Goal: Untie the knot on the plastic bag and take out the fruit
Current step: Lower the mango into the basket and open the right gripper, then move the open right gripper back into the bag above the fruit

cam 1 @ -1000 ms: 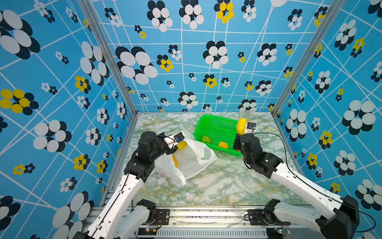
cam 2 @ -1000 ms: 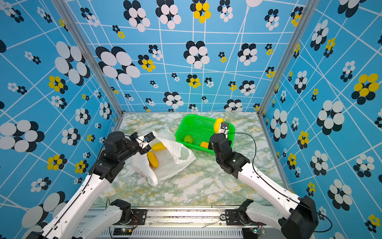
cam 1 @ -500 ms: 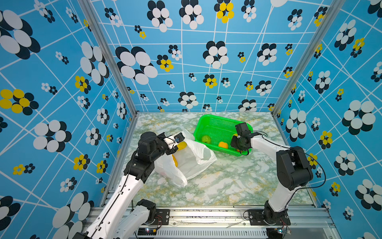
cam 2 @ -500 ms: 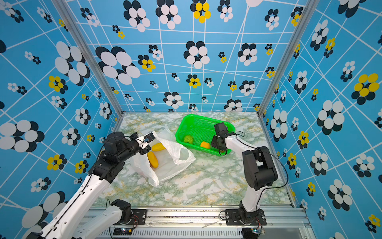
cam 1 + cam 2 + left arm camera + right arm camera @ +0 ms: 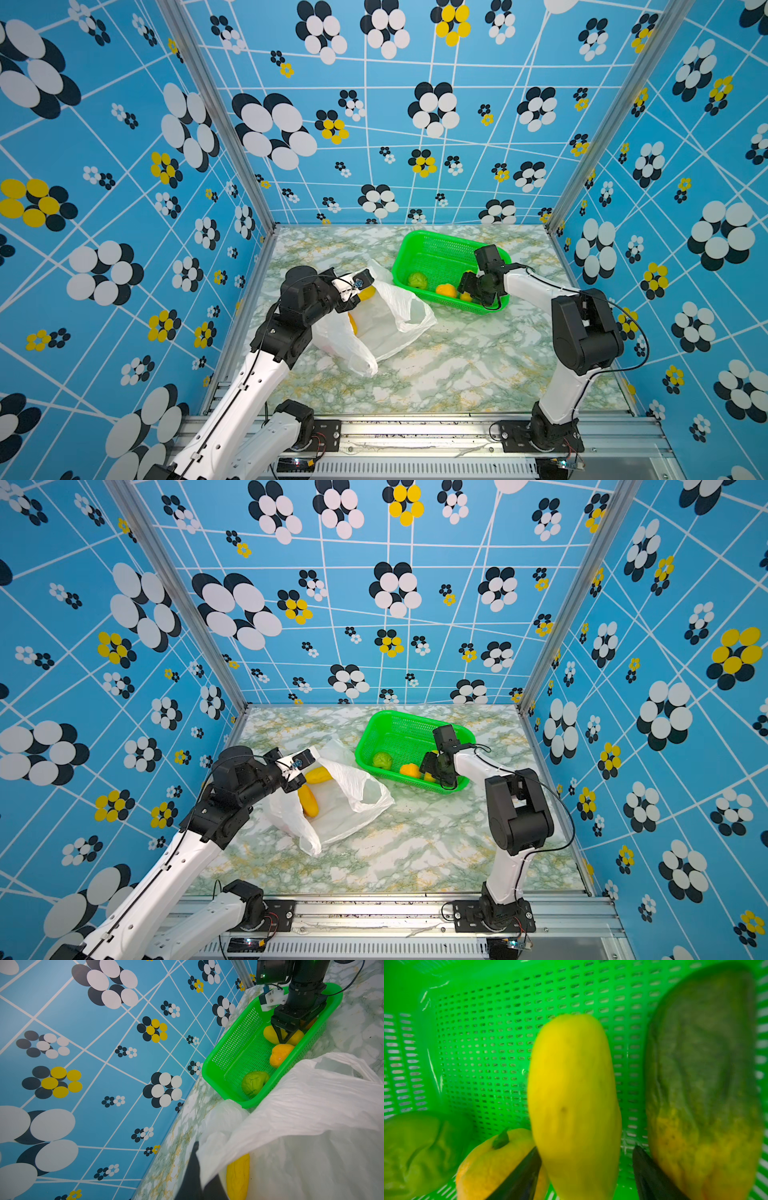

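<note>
Bimanual robot at a marble table (image 5: 457, 365) inside blue flower-print walls. The white plastic bag (image 5: 386, 328) lay left of centre w/ no knot visible and its mouth open. The L gripper (image 5: 204, 1180) was clamped on the bag's rim film, holding it up. Bagged yellow fruit (image 5: 309, 802) showed inside.

The R gripper (image 5: 467, 286) was down in the green mesh basket (image 5: 440, 235), jaws apart either side of a long yellow fruit (image 5: 573, 1095). Beside it lay a green-orange fruit (image 5: 702, 1084), an orange fruit (image 5: 446, 289) & a green round fruit (image 5: 417, 280).

The bag was prob. v. light, floppy and slippery, best pinched at the rim or handle loop (image 5: 349, 1058). The fruit looked light and smooth, apt to roll, so grip across the narrow middle. The basket wall sat close to the R gripper, so exit upward. Bare table lay between bag & front rail (image 5: 415, 428).
</note>
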### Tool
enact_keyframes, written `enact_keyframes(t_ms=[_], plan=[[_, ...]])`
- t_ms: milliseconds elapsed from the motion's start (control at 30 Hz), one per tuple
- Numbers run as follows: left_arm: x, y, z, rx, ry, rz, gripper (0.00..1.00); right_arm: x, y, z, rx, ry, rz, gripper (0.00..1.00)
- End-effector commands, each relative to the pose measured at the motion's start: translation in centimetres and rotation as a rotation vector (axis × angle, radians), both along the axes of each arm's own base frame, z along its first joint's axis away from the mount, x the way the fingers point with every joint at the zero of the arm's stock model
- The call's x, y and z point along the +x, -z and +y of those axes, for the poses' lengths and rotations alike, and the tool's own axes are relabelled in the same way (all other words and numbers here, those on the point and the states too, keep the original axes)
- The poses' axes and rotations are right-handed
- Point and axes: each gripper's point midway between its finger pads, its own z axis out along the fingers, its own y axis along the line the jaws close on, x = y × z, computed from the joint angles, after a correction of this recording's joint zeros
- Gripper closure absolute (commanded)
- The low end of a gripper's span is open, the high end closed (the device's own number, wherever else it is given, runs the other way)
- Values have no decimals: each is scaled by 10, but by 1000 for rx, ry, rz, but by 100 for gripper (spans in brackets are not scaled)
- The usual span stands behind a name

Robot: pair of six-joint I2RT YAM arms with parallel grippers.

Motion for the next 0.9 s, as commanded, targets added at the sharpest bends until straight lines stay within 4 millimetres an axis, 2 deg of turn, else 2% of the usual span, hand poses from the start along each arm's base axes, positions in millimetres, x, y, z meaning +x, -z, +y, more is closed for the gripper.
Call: enact_keyframes(t_ms=[0,167,267,367,467,533,633,733,867], plan=[[-6,-5,-4,-4,39,-46,100,-6,-28,-2,22,7,-69,20],[-13,-11,-11,-49,120,-54,100,-10,-64,1,61,-4,-204,23],[-13,-16,-11,-91,145,-61,100,-16,-96,9,99,-34,-332,31],[-12,-20,-10,-124,168,-66,100,-30,-137,25,123,-108,-484,38],[-14,-20,-13,-134,203,-59,100,-55,-182,50,127,-222,-658,37],[-18,-20,-16,-132,228,-55,100,-79,-211,73,121,-328,-783,37],[-25,-22,-17,-132,246,-59,100,-119,-242,105,134,-485,-927,39],[-29,-19,-18,-104,242,-73,100,-151,-257,130,159,-600,-1005,42],[-32,-14,-21,-77,252,-70,100,-185,-266,163,168,-737,-1061,43]])
